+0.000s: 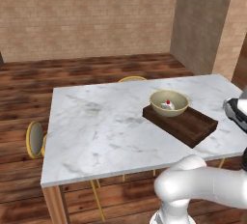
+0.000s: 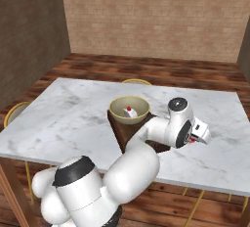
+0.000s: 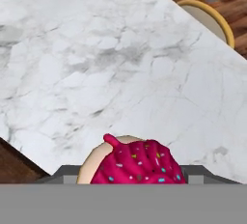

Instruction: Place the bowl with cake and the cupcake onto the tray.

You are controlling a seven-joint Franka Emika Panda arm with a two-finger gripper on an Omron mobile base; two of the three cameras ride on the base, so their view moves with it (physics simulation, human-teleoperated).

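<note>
The tan-yellow bowl (image 1: 169,103) (image 2: 129,107) with its white, red-dotted cake slice (image 1: 167,105) stands on the left end of the dark brown tray (image 1: 193,125) (image 2: 122,130). My gripper (image 2: 197,138) (image 1: 236,112) hovers over the marble just right of the tray. It is shut on the cupcake (image 3: 135,162), whose pink sprinkled top sits between the fingers in the hand view. A red speck of the cupcake (image 2: 192,142) shows under the hand in the right base view. A corner of the tray (image 3: 12,165) shows at the lower left of the hand view.
The white marble table (image 1: 96,121) stretches wide to the left of the tray. Yellow-rimmed stools stand at its left end (image 1: 34,138) and far side (image 1: 132,78) (image 3: 207,15). Brick walls enclose the wooden floor.
</note>
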